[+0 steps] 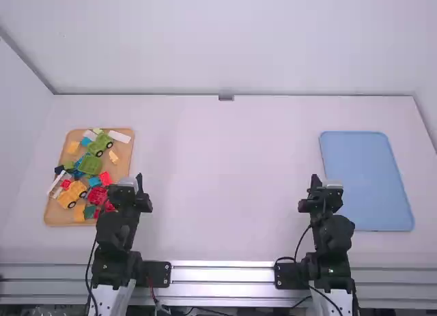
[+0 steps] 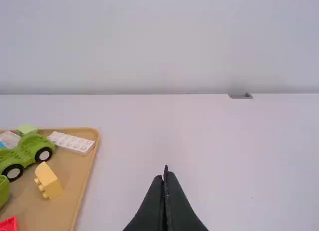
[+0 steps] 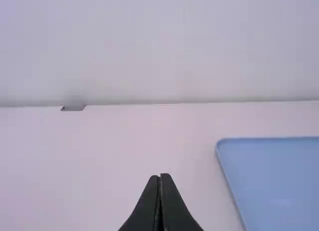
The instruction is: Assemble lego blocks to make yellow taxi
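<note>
Well, a pale wall (image 1: pixel 225 43) backs the white table (image 1: pixel 225 179), with left claw (image 1: pixel 139 178) and right claw (image 1: pixel 315 179) both clenched.

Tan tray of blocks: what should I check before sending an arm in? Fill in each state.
1. Left end effector open for a pick: not ok, its fingers are together.
2. Right end effector open for a pick: not ok, also closed.
3. Yellow wheeled base on the tan tray: ok.
4. Curved yellow block lying apart from its neighbours: ok.
5. Red blocks spread out enough to get past: not ok, they sit crowded with others.
6. Every taxi piece present: cannot tell, some blocks overlap.
</note>
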You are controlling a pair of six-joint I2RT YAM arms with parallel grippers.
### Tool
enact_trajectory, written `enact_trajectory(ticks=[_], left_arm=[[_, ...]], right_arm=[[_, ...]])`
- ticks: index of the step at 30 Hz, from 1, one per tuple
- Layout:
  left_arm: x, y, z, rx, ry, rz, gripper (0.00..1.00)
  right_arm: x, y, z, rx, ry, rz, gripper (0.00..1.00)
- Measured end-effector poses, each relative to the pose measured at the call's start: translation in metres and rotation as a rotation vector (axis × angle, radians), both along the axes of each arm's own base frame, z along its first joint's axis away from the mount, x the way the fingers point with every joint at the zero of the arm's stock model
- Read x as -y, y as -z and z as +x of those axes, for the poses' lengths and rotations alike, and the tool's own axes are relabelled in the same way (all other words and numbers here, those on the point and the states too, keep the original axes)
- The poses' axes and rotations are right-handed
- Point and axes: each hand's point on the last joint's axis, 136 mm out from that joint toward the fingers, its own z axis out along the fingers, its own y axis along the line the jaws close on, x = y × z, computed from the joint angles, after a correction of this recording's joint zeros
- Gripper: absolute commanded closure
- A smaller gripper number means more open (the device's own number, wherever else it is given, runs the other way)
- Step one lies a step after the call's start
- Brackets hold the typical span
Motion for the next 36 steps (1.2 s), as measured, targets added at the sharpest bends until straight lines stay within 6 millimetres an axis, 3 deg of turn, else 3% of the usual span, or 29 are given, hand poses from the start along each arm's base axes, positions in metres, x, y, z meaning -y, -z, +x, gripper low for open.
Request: enact_trajectory(ticks=[15, 26, 36], left_arm=[[-0.001, 0.008, 0.001, -0.038, -0.004, 0.0, 0.9], [-0.004, -0.008, 0.006, -0.07, -0.024, 0.008, 0.74], [-0.01, -0.024, 0.023, -0.122, -0.065, -0.014, 0.54]], right_arm=[[-0.004, 0.008, 0.001, -0.065, -0.026, -0.018, 0.92], [-0.02, -0.025, 0.007, -0.087, -0.116, -0.073, 0.8], [-0.055, -0.055, 0.028, -0.147, -0.298, -0.148, 0.64]])
